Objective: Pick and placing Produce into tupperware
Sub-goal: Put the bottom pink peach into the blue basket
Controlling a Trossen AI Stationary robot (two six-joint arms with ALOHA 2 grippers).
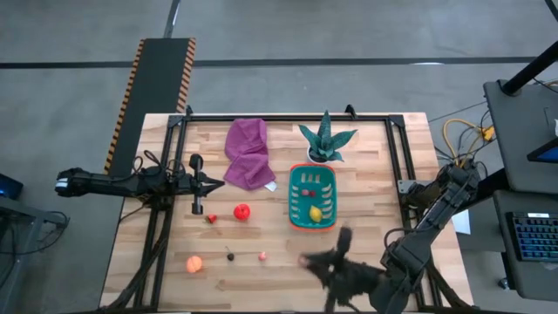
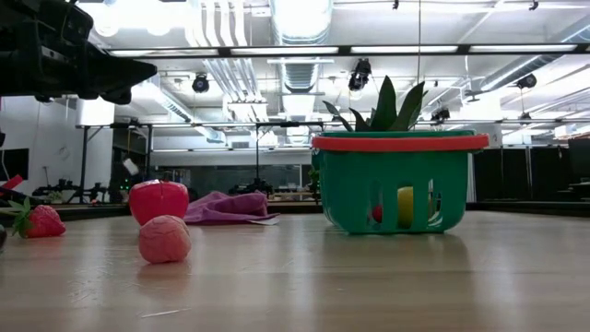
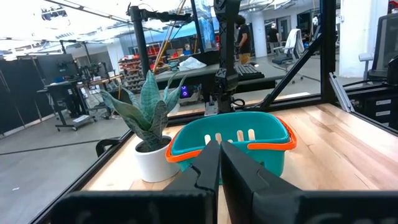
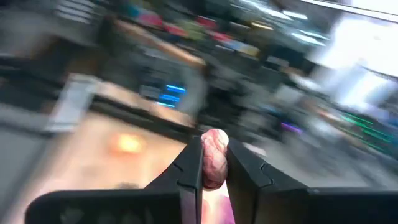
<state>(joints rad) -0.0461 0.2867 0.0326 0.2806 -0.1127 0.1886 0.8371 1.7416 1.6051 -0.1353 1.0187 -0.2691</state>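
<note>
Motion is blurring the dark right arm's gripper (image 1: 305, 260) overhead; slotted teal basket walls (image 2: 402, 194) are half-hiding a yellow lemon (image 2: 406, 206).

Overhead, table-level, 2 wrist cams

On the bench (image 1: 366, 262), the basket (image 1: 312, 197) sits right of centre in the high view, with a lemon (image 1: 316, 213) inside. The potted plant (image 1: 326, 139) stands just above it, the cloth (image 1: 248, 153) to its upper left. Loose fruit lies at lower left: an apple (image 1: 241, 211), a strawberry (image 1: 212, 219), a ball (image 1: 194, 264).
</note>
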